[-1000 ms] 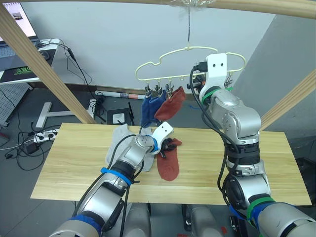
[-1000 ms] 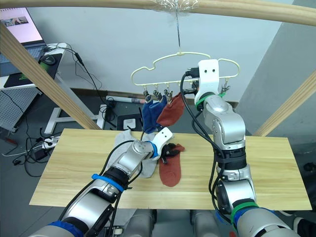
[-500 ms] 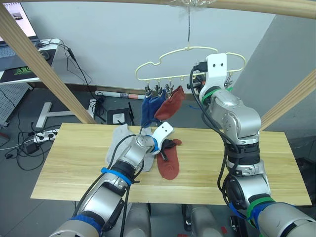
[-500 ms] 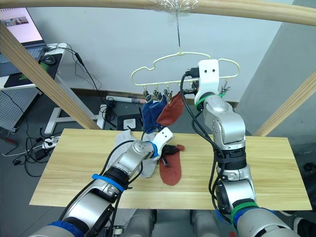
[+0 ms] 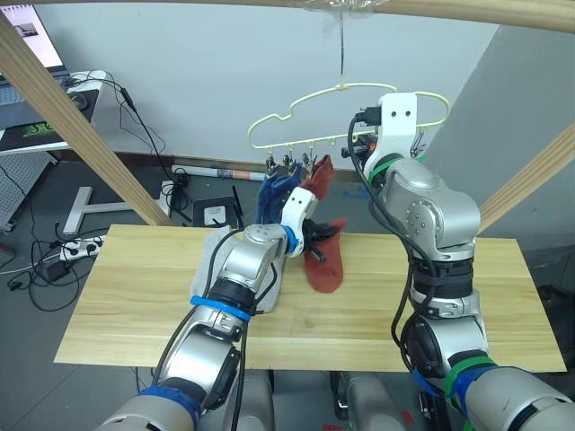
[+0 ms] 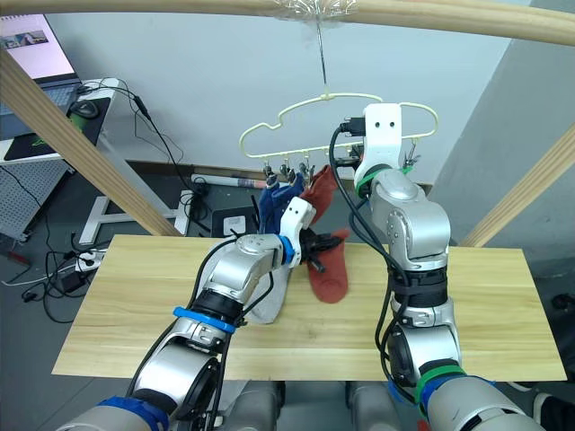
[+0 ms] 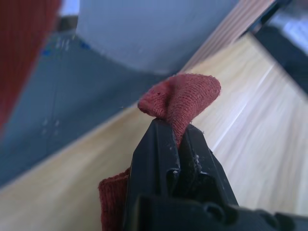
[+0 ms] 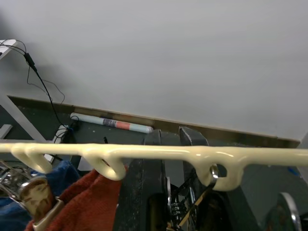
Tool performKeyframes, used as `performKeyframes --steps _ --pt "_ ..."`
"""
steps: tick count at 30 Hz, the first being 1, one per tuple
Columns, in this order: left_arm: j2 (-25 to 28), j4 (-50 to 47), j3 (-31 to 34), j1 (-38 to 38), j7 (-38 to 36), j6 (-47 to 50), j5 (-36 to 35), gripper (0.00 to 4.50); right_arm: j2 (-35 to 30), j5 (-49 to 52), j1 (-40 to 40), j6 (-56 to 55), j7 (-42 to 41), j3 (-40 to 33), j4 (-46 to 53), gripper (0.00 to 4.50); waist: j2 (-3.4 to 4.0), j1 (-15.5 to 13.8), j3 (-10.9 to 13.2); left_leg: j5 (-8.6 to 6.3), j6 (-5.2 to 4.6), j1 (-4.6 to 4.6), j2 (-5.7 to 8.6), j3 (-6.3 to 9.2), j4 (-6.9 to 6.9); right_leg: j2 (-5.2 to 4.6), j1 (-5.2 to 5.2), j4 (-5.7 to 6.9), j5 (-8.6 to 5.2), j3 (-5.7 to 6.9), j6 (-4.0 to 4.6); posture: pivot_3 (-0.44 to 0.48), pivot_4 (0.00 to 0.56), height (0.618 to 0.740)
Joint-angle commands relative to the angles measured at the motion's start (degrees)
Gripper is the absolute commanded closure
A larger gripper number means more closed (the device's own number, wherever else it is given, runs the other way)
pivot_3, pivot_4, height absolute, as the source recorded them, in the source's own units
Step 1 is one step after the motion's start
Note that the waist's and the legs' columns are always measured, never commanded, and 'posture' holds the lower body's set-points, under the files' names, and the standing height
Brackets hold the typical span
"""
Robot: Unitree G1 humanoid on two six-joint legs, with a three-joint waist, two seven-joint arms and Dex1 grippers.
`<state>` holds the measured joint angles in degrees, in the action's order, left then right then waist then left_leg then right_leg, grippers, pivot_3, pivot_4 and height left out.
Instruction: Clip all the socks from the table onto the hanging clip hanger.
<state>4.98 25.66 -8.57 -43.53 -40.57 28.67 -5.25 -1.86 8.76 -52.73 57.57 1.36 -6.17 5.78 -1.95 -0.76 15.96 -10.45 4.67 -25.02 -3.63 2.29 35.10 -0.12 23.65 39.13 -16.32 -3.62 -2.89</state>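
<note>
My left gripper (image 5: 312, 236) is shut on a rust red sock (image 5: 327, 267), which hangs from it above the light wood table (image 5: 126, 292); in the left wrist view the sock's folded edge (image 7: 185, 98) sticks out of the closed fingertips. A light grey sock (image 5: 218, 254) lies on the table by my left forearm. The pale yellow clip hanger (image 5: 344, 87) hangs from the top beam. Blue socks (image 5: 269, 199) and another rust red sock (image 5: 317, 178) are clipped to it. My right gripper (image 5: 377, 151) is up at the hanger's lower bar (image 8: 240, 155), shut on a metal clip (image 8: 185, 209) that hangs from it.
Slanting wooden beams stand at the left (image 5: 76, 121) and right (image 5: 530, 180), joined by a top beam (image 5: 467, 11). A desk with a screen (image 5: 31, 54) and floor cables lie behind on the left. The table's right half (image 5: 503, 296) is bare wood.
My left gripper has lifted the rust red sock off the table and carried it up and back toward the hanger. The right gripper has stayed at the hanger.
</note>
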Motion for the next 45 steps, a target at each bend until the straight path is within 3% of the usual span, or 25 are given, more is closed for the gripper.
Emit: performKeyframes --steps 1,10,45 --pt "-1.52 -3.12 1.42 -2.0 1.05 1.44 -2.57 4.48 0.97 2.23 -3.53 1.97 0.38 -1.73 4.99 4.35 0.0 0.14 0.0 0.0 0.0 0.0 0.0 0.0 0.0 0.0 0.0 -0.01 0.0 -0.01 0.0 0.095 0.221 0.74" --pt "-3.26 -1.88 3.38 -5.86 3.18 0.29 -4.24 4.48 3.35 4.52 -5.86 8.21 2.08 -6.46 5.46 4.35 0.0 0.59 0.0 0.0 0.0 -0.02 0.01 -0.01 0.0 0.0 0.02 -0.02 0.0 -0.01 0.0 0.084 0.224 0.74" --pt "-1.78 -4.75 7.34 -9.3 5.81 2.84 -9.32 4.48 2.22 4.42 -5.26 6.76 2.21 -5.27 5.23 4.35 0.0 0.79 0.0 0.0 0.0 -0.03 0.01 -0.01 -0.02 0.0 0.04 -0.02 0.0 -0.01 0.0 0.099 0.226 0.74"
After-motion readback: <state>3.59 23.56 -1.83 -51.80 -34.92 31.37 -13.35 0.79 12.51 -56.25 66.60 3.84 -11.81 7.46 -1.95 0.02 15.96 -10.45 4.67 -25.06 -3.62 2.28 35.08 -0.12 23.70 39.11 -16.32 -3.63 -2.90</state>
